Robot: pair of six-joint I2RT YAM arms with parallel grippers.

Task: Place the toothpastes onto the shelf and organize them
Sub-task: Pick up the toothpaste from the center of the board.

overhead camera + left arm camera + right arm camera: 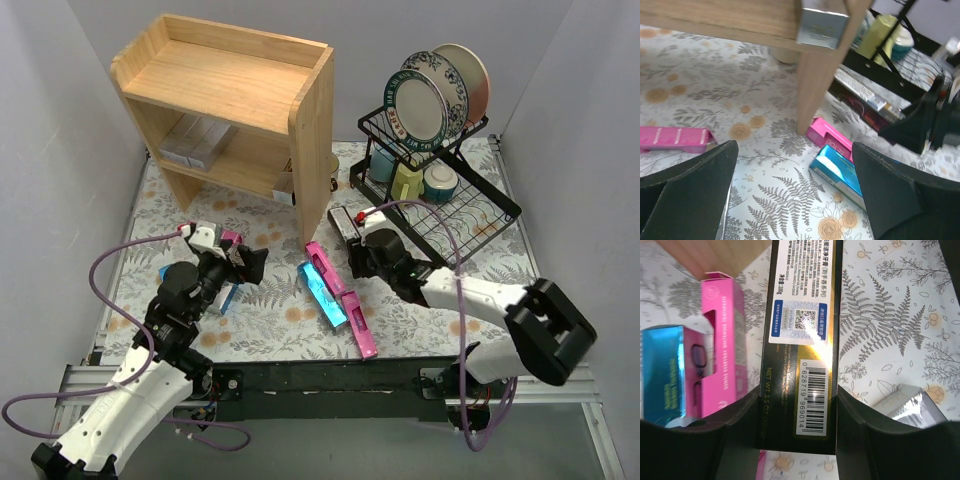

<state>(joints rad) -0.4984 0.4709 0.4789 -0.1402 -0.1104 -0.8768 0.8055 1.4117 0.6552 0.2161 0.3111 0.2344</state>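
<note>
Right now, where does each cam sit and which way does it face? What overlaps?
Top external: high behind the bases, looking down on the mat, shelf and dish rack; left arm and right arm show.
Left wrist: low over the mat, facing the shelf leg; the open left claw frames the bottom.
Right wrist: straight down on a dark carton in the right claw.
Shared: the pink carton and teal carton beside it appear in all three.
</note>
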